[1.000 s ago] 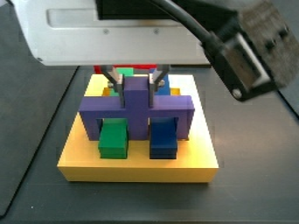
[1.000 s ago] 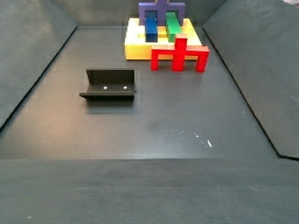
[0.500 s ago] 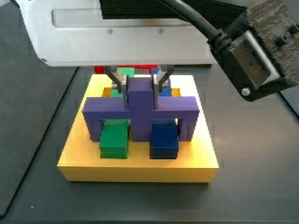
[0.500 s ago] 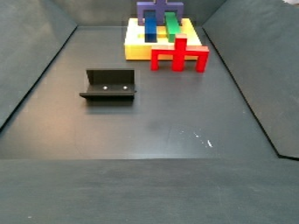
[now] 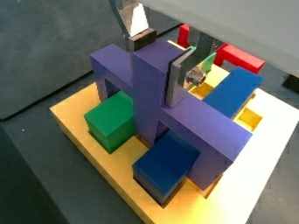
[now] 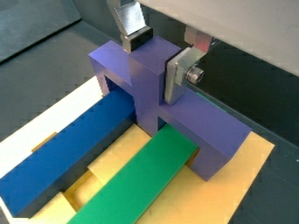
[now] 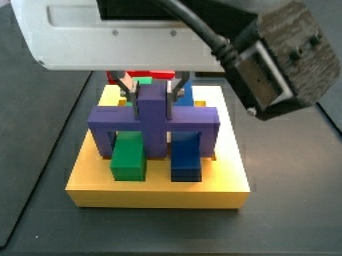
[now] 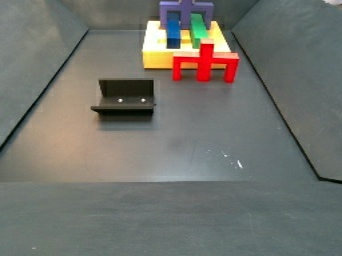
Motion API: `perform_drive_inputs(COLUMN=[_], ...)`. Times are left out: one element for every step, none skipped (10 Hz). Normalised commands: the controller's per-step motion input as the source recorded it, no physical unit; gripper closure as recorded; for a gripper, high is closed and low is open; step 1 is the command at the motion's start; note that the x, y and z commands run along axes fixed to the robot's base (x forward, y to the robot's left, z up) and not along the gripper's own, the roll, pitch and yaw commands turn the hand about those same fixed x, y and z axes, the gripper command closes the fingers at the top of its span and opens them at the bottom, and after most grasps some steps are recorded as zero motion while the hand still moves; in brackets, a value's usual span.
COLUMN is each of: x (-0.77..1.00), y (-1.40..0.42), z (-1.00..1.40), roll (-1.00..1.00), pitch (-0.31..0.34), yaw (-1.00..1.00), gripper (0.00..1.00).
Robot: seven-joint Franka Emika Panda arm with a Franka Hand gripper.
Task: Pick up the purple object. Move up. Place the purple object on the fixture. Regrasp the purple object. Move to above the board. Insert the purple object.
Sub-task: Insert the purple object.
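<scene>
- The purple-indigo blocky plastic piece, a wide bar with a central stub, stands upright on the large yellow rectangular board, its bar spanning the board's width across the long green bar and the long blue bar.
- In both wrist views the stub of the purple piece points up between the gripper's flat silver fingers, which are clamped on its two sides, so the gripper is closed on the stub.
- In a side view the gripper sits directly over the middle of the board, with the purple piece under it and the green bar and blue bar showing in front.
- A red cross-shaped block stands on the floor just beside the board, touching or nearly touching its edge; I cannot tell which.
- The small black box-like fixture sits on the dark floor, well apart from the board and from the purple piece.
- The same red block shows beyond the board in a wrist view.
</scene>
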Motion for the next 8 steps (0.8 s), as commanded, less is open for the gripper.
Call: perform_drive_inputs(x=[0.0, 0.18, 0.28, 0.26, 0.34, 0.15, 0.0, 0.0], y=[-0.11, -0.17, -0.15, -0.12, -0.06, 0.0, 0.0, 0.0], z=[-0.14, -0.21, -0.24, -0.26, -0.27, -0.15, -0.03, -0.38], roll=[0.27, 0.25, 0.26, 0.29, 0.34, 0.34, 0.27, 0.05], pitch=[0.023, 0.063, 0.1, 0.11, 0.146, 0.141, 0.101, 0.0], yaw=[0.0, 0.0, 0.0, 0.0, 0.0, 0.0, 0.0, 0.0], gripper=[1.0, 1.0, 1.0, 1.0, 1.0, 1.0, 1.0, 1.0])
